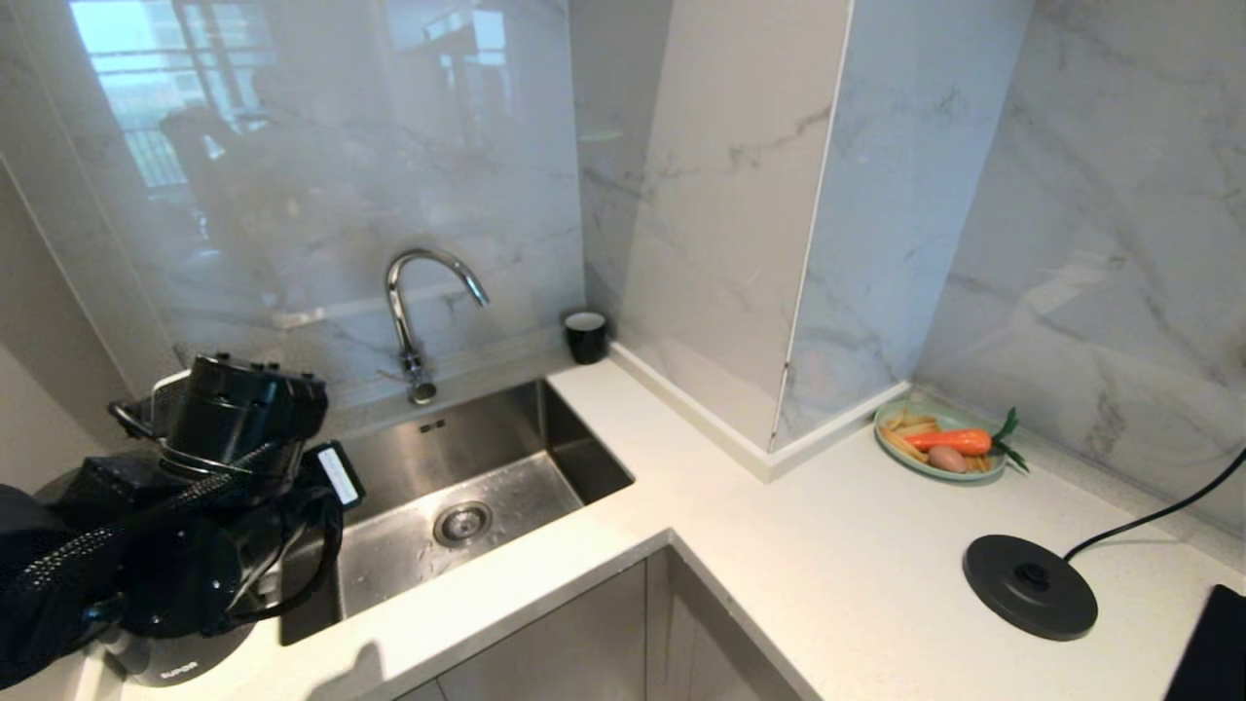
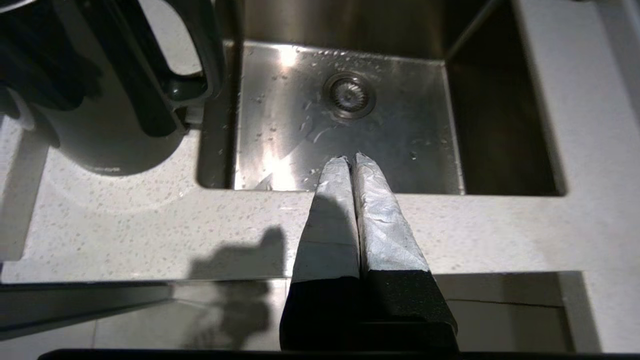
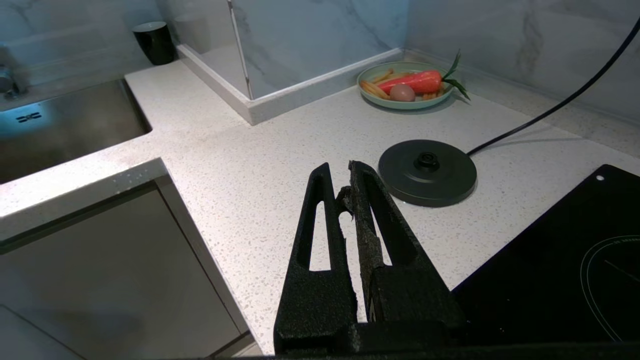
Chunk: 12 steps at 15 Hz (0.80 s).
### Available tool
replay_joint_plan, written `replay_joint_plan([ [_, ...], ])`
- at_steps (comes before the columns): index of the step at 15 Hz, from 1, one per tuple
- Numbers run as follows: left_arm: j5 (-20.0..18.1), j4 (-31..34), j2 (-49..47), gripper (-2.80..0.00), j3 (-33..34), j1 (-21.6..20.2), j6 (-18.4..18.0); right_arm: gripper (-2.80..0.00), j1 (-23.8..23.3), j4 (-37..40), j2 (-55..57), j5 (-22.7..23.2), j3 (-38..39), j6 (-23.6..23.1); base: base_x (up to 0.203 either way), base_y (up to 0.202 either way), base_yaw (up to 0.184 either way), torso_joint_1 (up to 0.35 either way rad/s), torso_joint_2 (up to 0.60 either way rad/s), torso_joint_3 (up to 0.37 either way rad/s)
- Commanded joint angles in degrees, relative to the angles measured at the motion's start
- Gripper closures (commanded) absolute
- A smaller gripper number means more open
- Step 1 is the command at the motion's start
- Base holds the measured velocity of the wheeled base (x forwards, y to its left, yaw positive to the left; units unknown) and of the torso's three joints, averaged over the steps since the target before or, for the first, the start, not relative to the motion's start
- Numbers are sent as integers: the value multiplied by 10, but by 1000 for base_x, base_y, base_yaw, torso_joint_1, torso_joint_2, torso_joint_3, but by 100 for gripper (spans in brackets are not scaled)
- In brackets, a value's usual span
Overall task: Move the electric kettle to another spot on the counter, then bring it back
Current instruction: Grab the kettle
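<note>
The electric kettle (image 2: 100, 130), a dark grey jug with a glossy black loop handle (image 2: 200, 50), stands on the white speckled counter (image 2: 150, 220) to the left of the sink. In the head view my left arm (image 1: 224, 428) covers most of it and only its base (image 1: 175, 662) shows. My left gripper (image 2: 351, 160) is shut and empty, its taped fingers pressed together above the sink's front rim, apart from the kettle handle. My right gripper (image 3: 340, 172) is shut with nothing in it, hanging over the counter (image 3: 240, 150) near the power base.
A steel sink (image 1: 467, 487) with a curved tap (image 1: 409, 321) lies beside the kettle. A small black cup (image 1: 585, 336) stands in the corner. On the right are a plate of vegetables (image 1: 939, 443), the flat black power base (image 1: 1030, 586) with its cord, and a black hob (image 1: 1212, 652).
</note>
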<state>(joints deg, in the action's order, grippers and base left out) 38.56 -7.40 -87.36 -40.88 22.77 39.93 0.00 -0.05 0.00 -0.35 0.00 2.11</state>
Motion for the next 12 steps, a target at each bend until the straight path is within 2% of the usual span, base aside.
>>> replay_joint_plan([
  [1, 1, -33, -36, 0, 26, -23, 0, 0, 0, 0, 1, 0, 0, 0, 0, 0, 0, 0, 0, 0],
  [4, -48, -158, -70, 0, 78, -82, -44, 0, 0, 0, 1, 0, 0, 0, 0, 0, 0, 0, 0, 0],
  [8, -104, -322, -90, 0, 155, -128, -119, 0, 0, 0, 1, 0, 0, 0, 0, 0, 0, 0, 0, 0],
  [12, -115, -409, -159, 0, 170, -182, -170, 0, 0, 0, 1, 0, 0, 0, 0, 0, 0, 0, 0, 0],
])
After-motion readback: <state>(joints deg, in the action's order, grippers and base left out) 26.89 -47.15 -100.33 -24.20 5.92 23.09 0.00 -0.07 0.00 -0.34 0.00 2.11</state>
